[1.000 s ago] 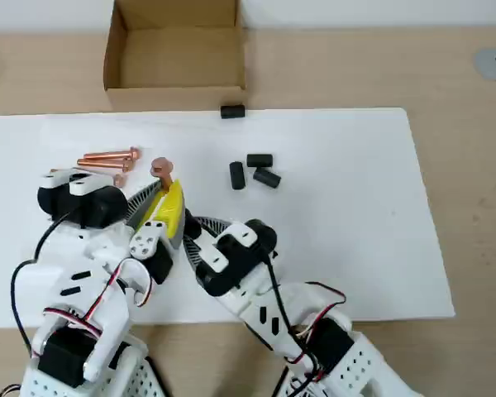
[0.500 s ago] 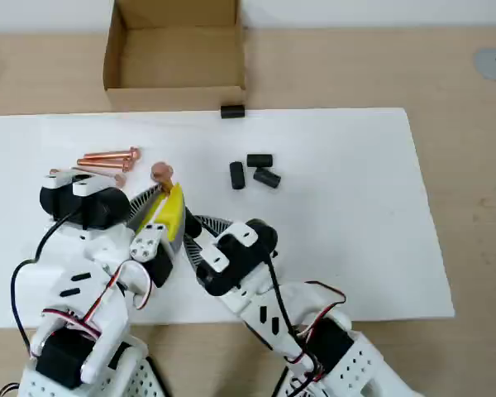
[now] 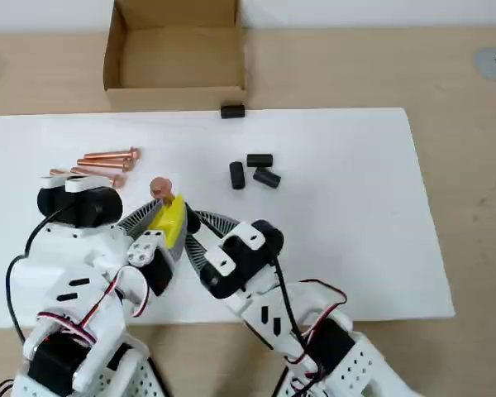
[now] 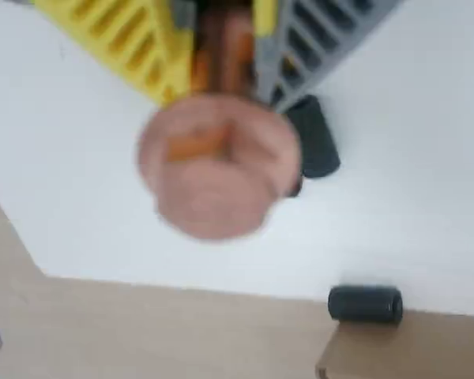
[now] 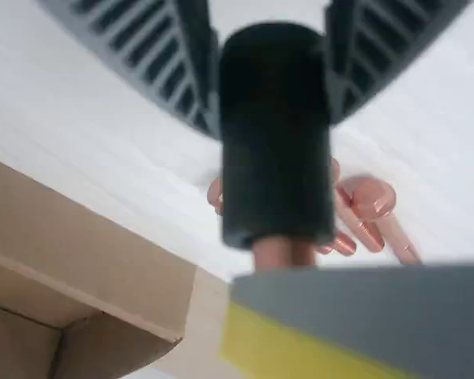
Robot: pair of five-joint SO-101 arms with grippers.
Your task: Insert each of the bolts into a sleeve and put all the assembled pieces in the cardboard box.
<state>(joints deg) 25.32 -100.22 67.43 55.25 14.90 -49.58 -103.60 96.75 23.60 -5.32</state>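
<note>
Bolts (image 3: pixel 107 157) and sleeves (image 3: pixel 259 160) on white sheet (image 3: pixel 355 215) over wooden table (image 3: pixel 446 91)

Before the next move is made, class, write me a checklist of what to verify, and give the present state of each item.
1. The bolt sits clamped in the left hand: ok.
2. The sleeve sits clamped in the right hand: ok.
3. The shank meets the sleeve's mouth: ok, copper shows right at its end in the right wrist view.
4. How deep the shank sits inside: cannot tell.
5. The cardboard box is open with nothing in it: ok.
6. All pieces assembled: not ok; loose bolts and loose sleeves lie on the white sheet.
</note>
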